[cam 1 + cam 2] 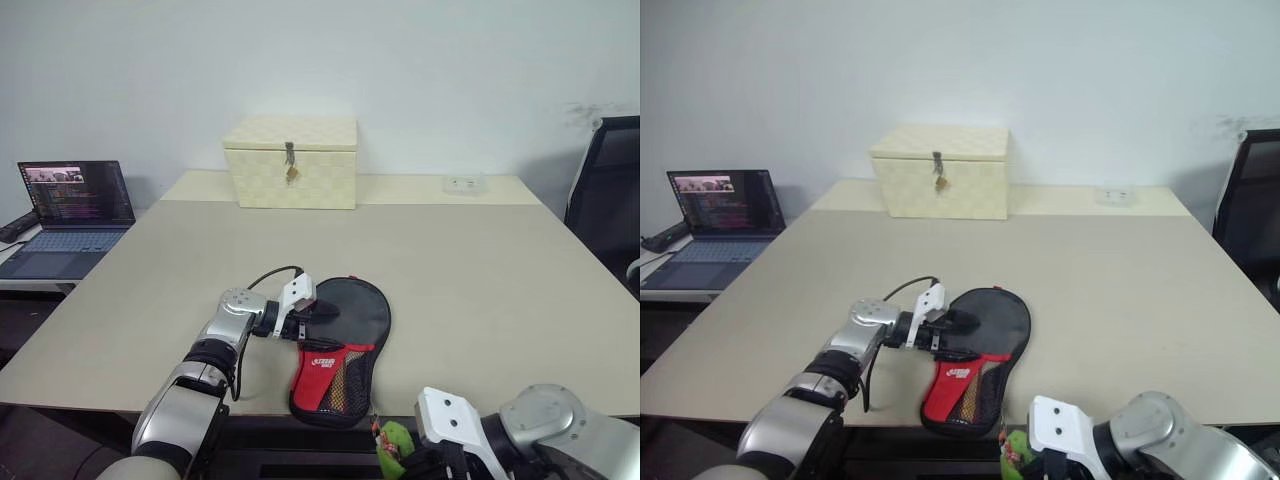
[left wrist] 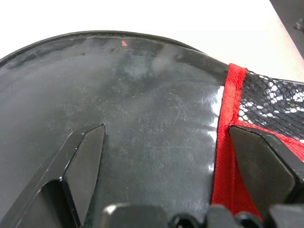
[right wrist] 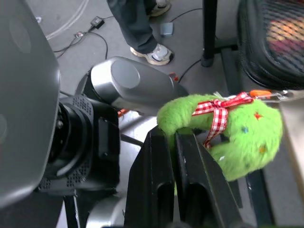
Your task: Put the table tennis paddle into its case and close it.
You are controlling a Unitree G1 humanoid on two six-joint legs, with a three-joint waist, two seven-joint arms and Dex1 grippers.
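Observation:
The case (image 1: 335, 372), black and red fabric with a white logo and mesh lining, lies at the table's front edge. A glossy black round face (image 2: 152, 95) is part of its outer cover; the table tennis paddle is hidden. My left gripper (image 1: 322, 315) is open, its two fingers (image 2: 88, 156) spread just over that black face beside the red edge (image 2: 228, 142). Below the table's front edge my right gripper (image 3: 173, 140) is shut on the fuzzy green zipper pull (image 3: 237, 137), which hangs off the case's near end (image 1: 393, 445).
A cream woven box (image 1: 291, 160) with a metal latch stands at the back of the table (image 1: 480, 270). An open laptop (image 1: 75, 205) sits on a side surface at the left. A black chair (image 1: 610, 200) is at the right. A person's legs (image 3: 137, 23) stand on the floor.

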